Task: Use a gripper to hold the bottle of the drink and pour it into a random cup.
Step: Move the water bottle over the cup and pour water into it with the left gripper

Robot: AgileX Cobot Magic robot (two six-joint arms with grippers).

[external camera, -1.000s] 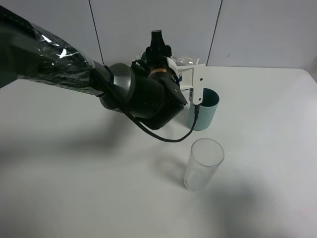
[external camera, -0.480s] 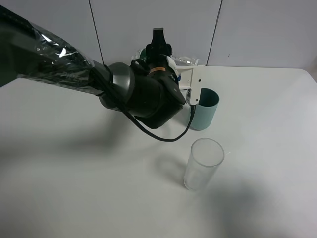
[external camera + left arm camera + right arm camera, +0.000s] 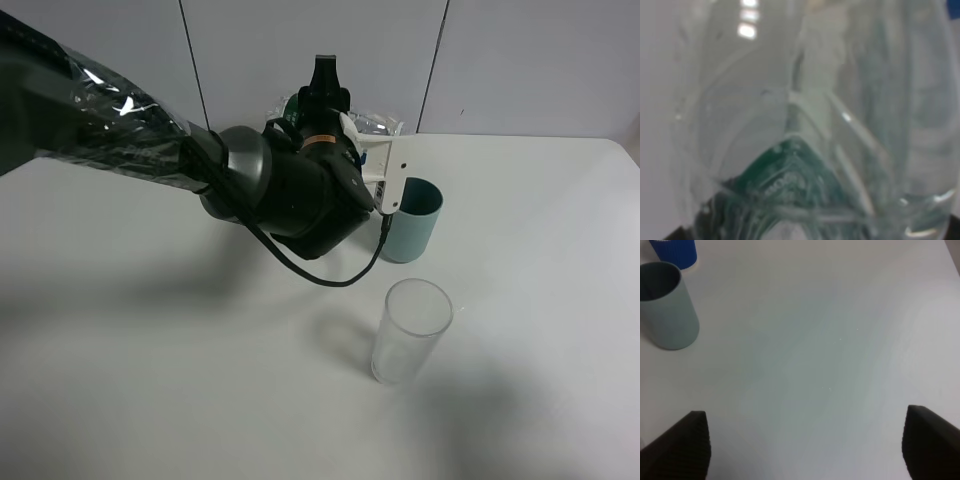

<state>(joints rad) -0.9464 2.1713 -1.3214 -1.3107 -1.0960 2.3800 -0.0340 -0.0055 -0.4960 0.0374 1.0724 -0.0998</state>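
The picking-up part looks done. Starting on the left, the dark arm (image 3: 100, 120) wrapped in plastic reaches across the white counter (image 3: 150, 400). At its end, the left tool (image 3: 345, 130) is squeezed tight on the bottle (image 3: 380, 125). The bottle is up in the air, off the counter. From the high camera only bits of clear plastic and green peek out behind the tool, on both sides of it. In the left wrist camera the bottle (image 3: 805, 130) is so near that it fills the whole picture. It is clear, with some dark green low down.

A little more to the right stands the grey cup (image 3: 412, 222), upright, just beside the tool and a bit lower. I think the bottle is up behind the cup's rim, but I cannot tell which way its mouth points. No drink is seen falling. So the pouring seems to be the part left to do, or only just starting. The clear glass (image 3: 410, 332) stands nearer the camera, apart from the tool, and it looks empty.

The right tool (image 3: 805, 445) is not in the high picture. In its own camera its two fingers are wide apart with nothing between them. It is well apart from the grey cup and a blue cup (image 3: 675, 252).
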